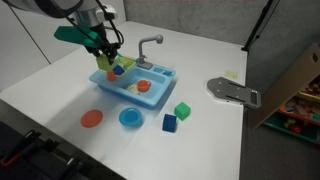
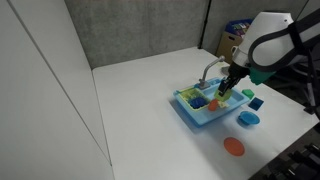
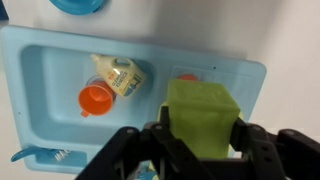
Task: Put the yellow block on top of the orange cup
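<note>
Gripper (image 3: 203,135) jaws pinch the yellow block (image 3: 203,105) above the toy sink (image 3: 40,60), with the orange cup (image 3: 187,77) part-hidden just beyond the block; the step probably calls for centring over the rim, lowering level, then releasing gently.

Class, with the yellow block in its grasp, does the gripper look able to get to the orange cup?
Likely yes: the gripper, shut on the yellow block, hangs over the open sink close to the orange cup, and nothing covers the cup.
</note>
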Tool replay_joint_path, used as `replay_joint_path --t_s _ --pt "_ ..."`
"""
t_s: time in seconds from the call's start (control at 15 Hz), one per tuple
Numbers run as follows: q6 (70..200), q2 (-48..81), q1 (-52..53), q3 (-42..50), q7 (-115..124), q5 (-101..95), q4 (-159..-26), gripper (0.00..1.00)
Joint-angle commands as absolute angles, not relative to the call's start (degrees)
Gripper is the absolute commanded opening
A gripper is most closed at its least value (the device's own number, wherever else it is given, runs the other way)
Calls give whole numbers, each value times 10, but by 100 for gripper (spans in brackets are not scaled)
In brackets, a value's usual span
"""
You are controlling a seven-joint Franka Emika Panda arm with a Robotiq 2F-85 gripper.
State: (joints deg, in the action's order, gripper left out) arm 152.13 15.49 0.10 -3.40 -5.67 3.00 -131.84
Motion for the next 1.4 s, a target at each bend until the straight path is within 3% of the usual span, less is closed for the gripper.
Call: replay_joint_path --t_s 0.0,1.33 --pt "1526 169 12 -21 -33 3 -1304 28" --pt "1543 219 39 -13 -4 -20 -1269 28"
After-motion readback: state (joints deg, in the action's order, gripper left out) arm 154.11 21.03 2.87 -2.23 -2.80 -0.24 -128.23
